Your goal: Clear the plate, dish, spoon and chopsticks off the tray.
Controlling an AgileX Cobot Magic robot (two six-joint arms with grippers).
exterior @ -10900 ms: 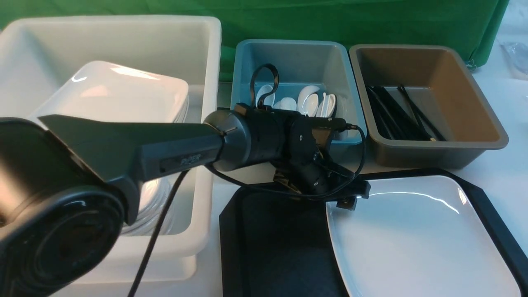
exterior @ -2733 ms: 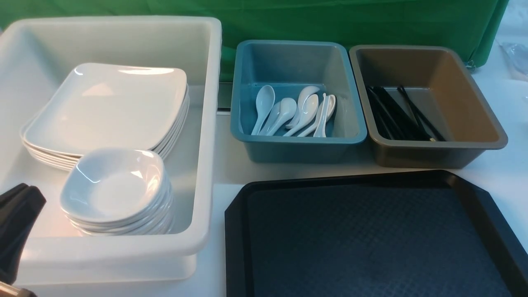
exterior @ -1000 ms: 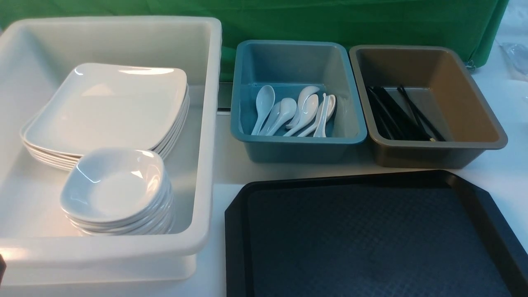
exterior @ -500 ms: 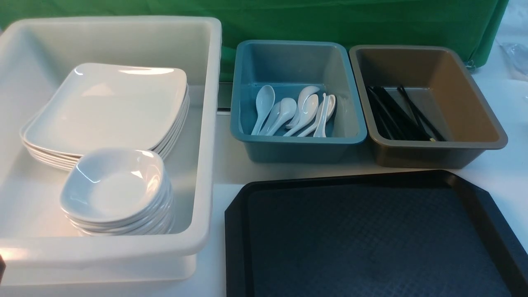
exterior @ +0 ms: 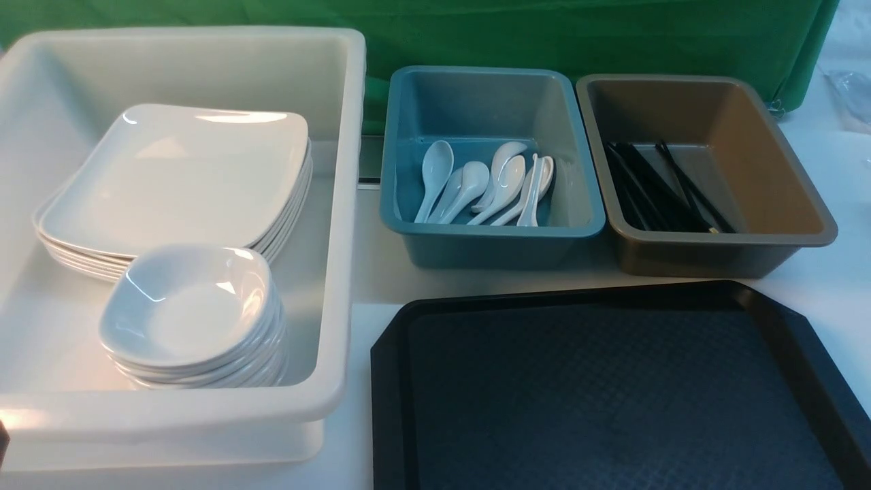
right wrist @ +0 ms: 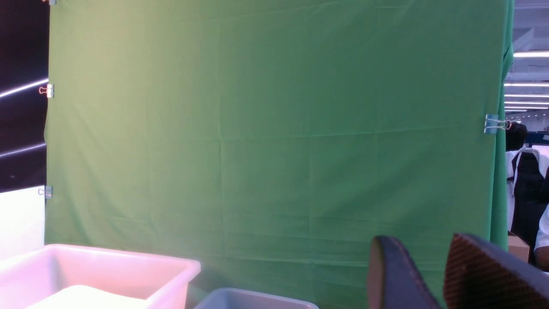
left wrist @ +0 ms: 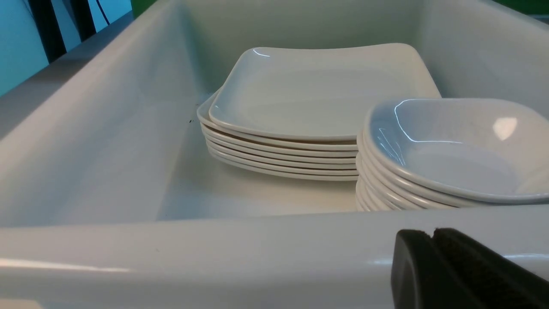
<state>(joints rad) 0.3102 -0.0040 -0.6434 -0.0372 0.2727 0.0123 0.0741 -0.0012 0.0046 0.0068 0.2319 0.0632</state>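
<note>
The black tray [exterior: 612, 408] lies bare at the front right. The top plate [exterior: 177, 177] [left wrist: 317, 90] rests on a stack inside the white tub [exterior: 340, 204]. The top dish [exterior: 190, 306] [left wrist: 454, 146] sits on a stack of small dishes in front of the plates. Several spoons [exterior: 476, 184] lie in the teal tub [exterior: 490, 238], and the chopsticks [exterior: 660, 187] in the brown tub [exterior: 714, 255]. My left gripper [left wrist: 433, 234] is shut and empty, just outside the white tub's near wall [left wrist: 214, 253]. My right gripper [right wrist: 420, 238] is open, holds nothing and faces the green backdrop.
The white tub fills the left of the table, and the teal and brown tubs stand side by side behind the tray. A green cloth [exterior: 544, 34] hangs along the back. Neither gripper shows in the front view.
The plate that lay on the tray earlier is off it. The left arm has drawn back out of the front view. Nothing has moved over the last second.
</note>
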